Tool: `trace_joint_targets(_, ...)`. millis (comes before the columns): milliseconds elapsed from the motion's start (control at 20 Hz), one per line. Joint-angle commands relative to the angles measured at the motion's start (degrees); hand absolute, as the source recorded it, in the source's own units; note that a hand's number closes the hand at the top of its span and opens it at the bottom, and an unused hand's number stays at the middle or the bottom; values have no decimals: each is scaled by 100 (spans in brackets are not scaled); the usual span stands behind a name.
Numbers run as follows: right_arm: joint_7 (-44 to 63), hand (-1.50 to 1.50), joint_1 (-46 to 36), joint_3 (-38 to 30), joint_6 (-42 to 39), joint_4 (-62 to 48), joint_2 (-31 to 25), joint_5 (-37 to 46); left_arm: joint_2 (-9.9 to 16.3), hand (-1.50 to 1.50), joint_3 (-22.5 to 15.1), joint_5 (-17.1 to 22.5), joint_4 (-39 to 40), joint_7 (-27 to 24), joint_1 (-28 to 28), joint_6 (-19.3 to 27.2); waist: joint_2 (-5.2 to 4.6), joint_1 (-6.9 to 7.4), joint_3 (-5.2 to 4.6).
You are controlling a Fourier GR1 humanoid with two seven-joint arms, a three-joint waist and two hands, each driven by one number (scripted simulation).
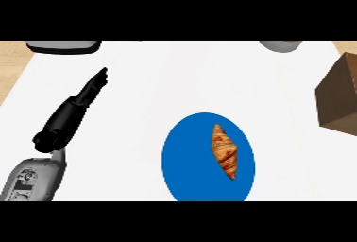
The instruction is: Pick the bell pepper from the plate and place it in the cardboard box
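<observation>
A blue plate [185, 160] lies on the white counter at the lower middle. On its right half rests a brown croissant [224, 150], lying lengthwise; no bell pepper shows anywhere. The brown cardboard box [339, 94] stands at the right edge, partly cut off, and its inside cannot be seen. My left hand [75, 108] hovers left of the plate, fingers straight and pointing up and to the right, holding nothing and well apart from the plate. My right hand is out of view.
A grey object with a dark rim [63, 46] sits at the top left edge. Another grey rounded object [282, 45] pokes in at the top right. Wooden surface [14, 54] borders the white counter at the far left.
</observation>
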State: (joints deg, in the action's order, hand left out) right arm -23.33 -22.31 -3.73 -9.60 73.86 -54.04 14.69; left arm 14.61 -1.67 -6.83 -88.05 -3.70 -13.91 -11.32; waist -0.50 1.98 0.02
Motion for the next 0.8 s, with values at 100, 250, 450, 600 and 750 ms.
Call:
trace_joint_targets(100, -286, 150, -634, 705, -792, -1441, -391, 832, -89, 0, -75, -6, -115, 132, -153, -23, -31, 119, 2)
trace_joint_targets(250, -1066, 150, -1005, 903, -803, -2404, -311, 1233, -201, 0, -113, -141, 269, -6, -355, 67, -59, 72, 7)
trace_joint_targets(450, -1365, 150, -1482, 1370, -808, -3182, -360, 2004, -5, 0, 52, 56, 155, -118, -220, -174, -80, 193, 8)
trace_joint_targets(600, -1984, -150, -1696, 1469, -1020, -3988, -453, 2221, -25, 0, -18, 13, -76, -80, 2, -165, -70, 217, 15)
trace_joint_targets(750, -2908, -150, -1802, 1652, -1181, -4331, -466, 2365, -70, 0, 15, -7, 44, -64, -171, -116, -86, 166, 20)
